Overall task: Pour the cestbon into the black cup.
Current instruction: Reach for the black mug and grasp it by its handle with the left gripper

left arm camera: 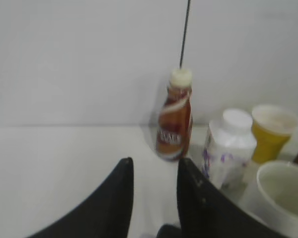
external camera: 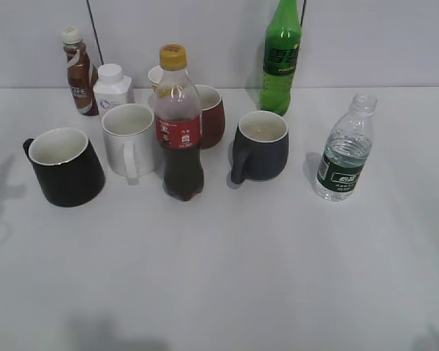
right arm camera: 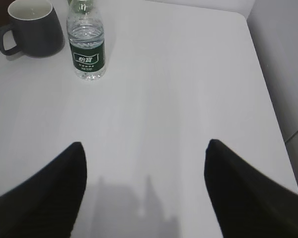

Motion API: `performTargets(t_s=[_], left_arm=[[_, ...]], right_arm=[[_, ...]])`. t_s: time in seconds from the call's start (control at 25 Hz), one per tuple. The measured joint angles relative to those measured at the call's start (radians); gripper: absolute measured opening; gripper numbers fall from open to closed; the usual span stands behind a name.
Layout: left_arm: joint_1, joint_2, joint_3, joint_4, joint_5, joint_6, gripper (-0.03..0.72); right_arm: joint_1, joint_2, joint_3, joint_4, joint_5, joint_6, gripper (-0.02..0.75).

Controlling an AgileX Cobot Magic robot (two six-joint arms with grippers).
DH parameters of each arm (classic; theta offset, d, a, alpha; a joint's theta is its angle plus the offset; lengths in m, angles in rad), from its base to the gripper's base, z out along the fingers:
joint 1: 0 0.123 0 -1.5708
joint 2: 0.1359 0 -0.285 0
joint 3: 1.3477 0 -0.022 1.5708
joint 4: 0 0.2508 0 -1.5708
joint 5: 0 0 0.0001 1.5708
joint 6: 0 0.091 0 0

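The cestbon [external camera: 344,150] is a small clear bottle with a dark green label and no cap. It stands upright at the right of the table, and also shows at the top left of the right wrist view [right arm camera: 87,42]. The black cup [external camera: 62,166] stands at the far left, handle to the left. Neither gripper shows in the exterior view. My right gripper [right arm camera: 144,151] is open and empty, well in front and to the right of the cestbon. My left gripper [left arm camera: 155,166] is open with a narrow gap and holds nothing.
A dark cola bottle [external camera: 178,124] stands in the middle, with a white mug [external camera: 129,139], a red mug [external camera: 211,115] and a blue-grey mug [external camera: 262,145] around it. A tall green bottle [external camera: 281,57], a brown drink bottle [external camera: 78,71] and a white jar [external camera: 111,88] stand at the back.
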Motion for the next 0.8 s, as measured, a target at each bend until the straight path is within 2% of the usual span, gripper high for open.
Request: performTargets(t_s=[0.08,0.2,0.36,0.52,0.64,0.8], left_arm=[[0.056,0.104,-0.001,0.148,-0.089,-0.071,0.239],[0.165,0.231,-0.001,0.301,-0.227,-0.104,0.239],[0.276,0.413,-0.01,0.385,-0.362,-0.082,0.241],[0.292,0.618,-0.036,0.516,-0.498,0.056,0.251],[0.292,0.721,-0.069,0.56,-0.608,0.125,0.26],[0.292,0.778,-0.12,0.578,-0.66,0.162,0.347]], right_arm=[[0.0,0.0,0.0,0.0,0.0,0.001,0.571],[0.0,0.0,0.0,0.0,0.0,0.001,0.57],[0.0,0.0,0.0,0.0,0.0,0.001,0.57],[0.0,0.0,0.0,0.0,0.0,0.002,0.554],[0.0,0.0,0.0,0.0,0.0,0.003,0.526],[0.0,0.0,0.0,0.0,0.0,0.004,0.505]])
